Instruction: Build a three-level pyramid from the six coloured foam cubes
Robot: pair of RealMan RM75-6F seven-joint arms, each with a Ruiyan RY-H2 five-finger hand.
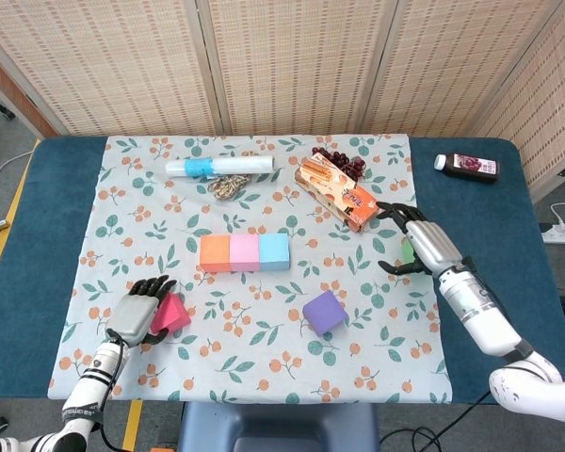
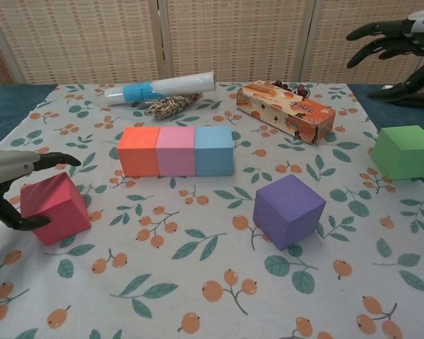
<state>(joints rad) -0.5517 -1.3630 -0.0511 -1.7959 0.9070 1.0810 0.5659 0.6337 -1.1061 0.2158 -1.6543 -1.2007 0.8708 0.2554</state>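
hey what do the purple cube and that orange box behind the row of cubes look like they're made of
The purple cube looks like soft foam: matte faces with no glare and slightly rounded edges, matching the task's foam cubes. The orange box looks like printed cardboard, probably a snack carton: crisp folded edges, pictures on its sides and a slight sheen. Neither can be confirmed by look alone.

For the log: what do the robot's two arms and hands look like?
Both match: the left hand and the right hand have silver-grey backs and black segmented fingers. Behind each wrist is a white forearm with a black band; the left arm carries small dark lettering, and the right arm widens into glossy white joints.
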